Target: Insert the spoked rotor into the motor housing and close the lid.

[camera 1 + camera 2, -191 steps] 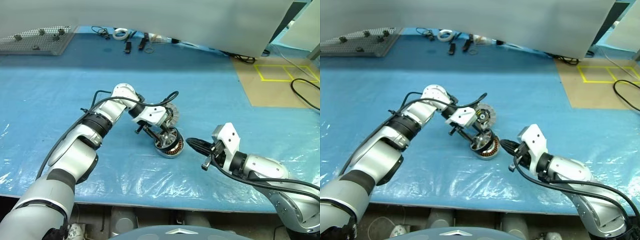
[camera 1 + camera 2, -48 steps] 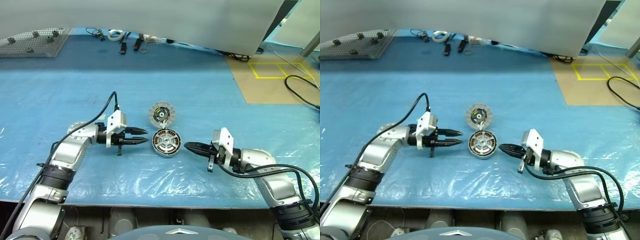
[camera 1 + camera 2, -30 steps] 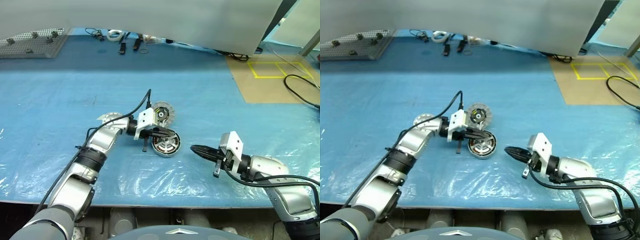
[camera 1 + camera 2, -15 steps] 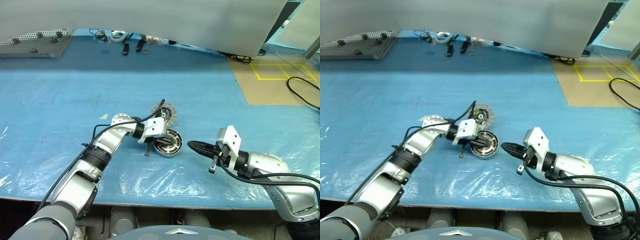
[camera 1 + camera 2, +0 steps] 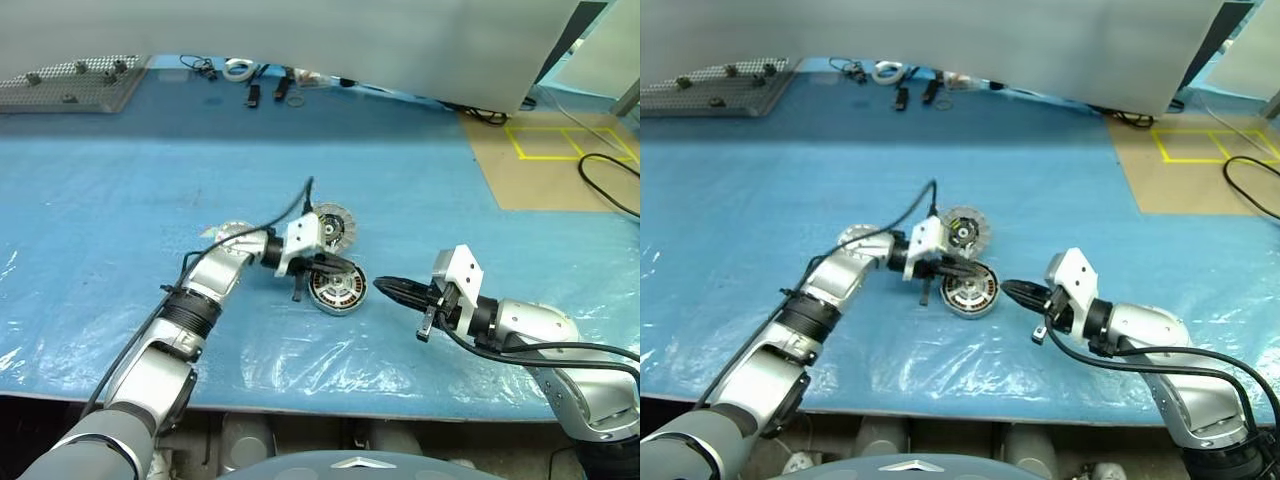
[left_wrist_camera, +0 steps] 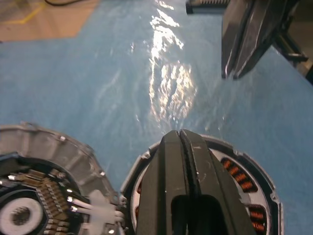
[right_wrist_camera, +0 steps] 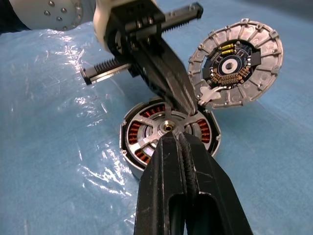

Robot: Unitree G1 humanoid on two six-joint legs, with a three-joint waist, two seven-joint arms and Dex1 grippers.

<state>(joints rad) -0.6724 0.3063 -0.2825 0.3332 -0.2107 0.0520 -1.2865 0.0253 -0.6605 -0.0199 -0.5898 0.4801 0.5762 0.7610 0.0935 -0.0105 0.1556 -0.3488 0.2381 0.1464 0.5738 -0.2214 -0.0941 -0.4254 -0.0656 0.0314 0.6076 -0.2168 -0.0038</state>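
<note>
Inside the motor housing [image 7: 168,134] sits the spoked rotor [image 7: 165,127], both grippers pressed together.

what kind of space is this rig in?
Likely a robotics lab or workshop bench: blue plastic sheet over the table, perforated fixture plate at the far corner, yellow floor tape, loose cables.

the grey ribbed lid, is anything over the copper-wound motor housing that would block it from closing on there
Yes. The left gripper, fingers shut, reaches over the round silver-grey motor housing with its copper windings, tips above the spoked rotor seated inside. The ribbed grey lid lies beside the housing. The right gripper is alongside, clear.
</note>
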